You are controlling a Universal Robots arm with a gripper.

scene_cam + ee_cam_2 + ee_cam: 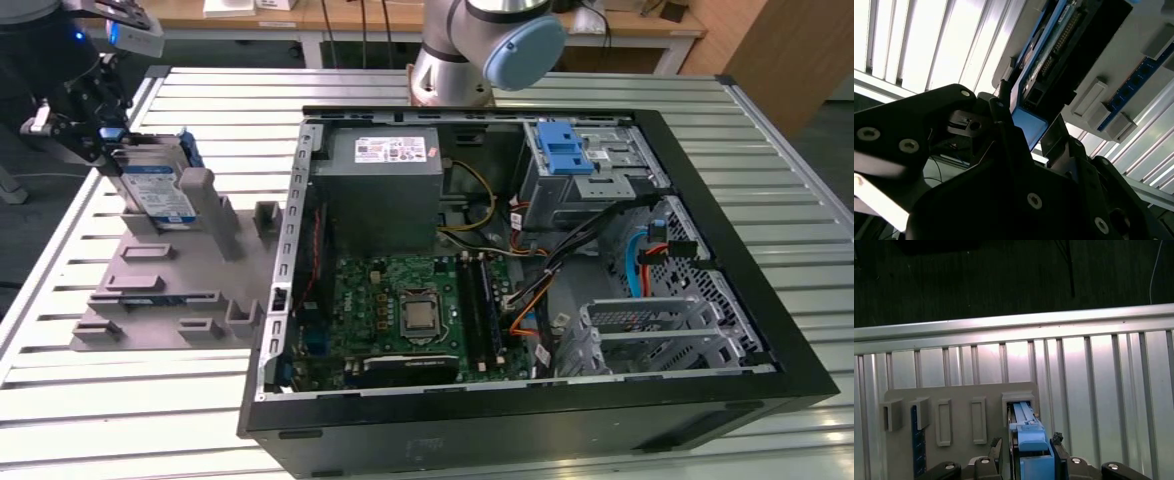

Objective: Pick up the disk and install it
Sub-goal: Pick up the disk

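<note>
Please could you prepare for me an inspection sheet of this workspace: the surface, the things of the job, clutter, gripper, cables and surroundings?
Surface: slatted metal table, carrying a grey holder and an open computer case.
Job's things: the disk stands upright in a slot of the holder, outside the case; the drive cage with blue latch sits inside the case.
Clutter: a blue strip stands in another holder slot.
Gripper: the gripper is at the disk's top end; whether it grips cannot be judged.
Cables: a loose cable bundle lies inside the case, below the cage.
Surroundings: wooden benches behind the table.
</note>
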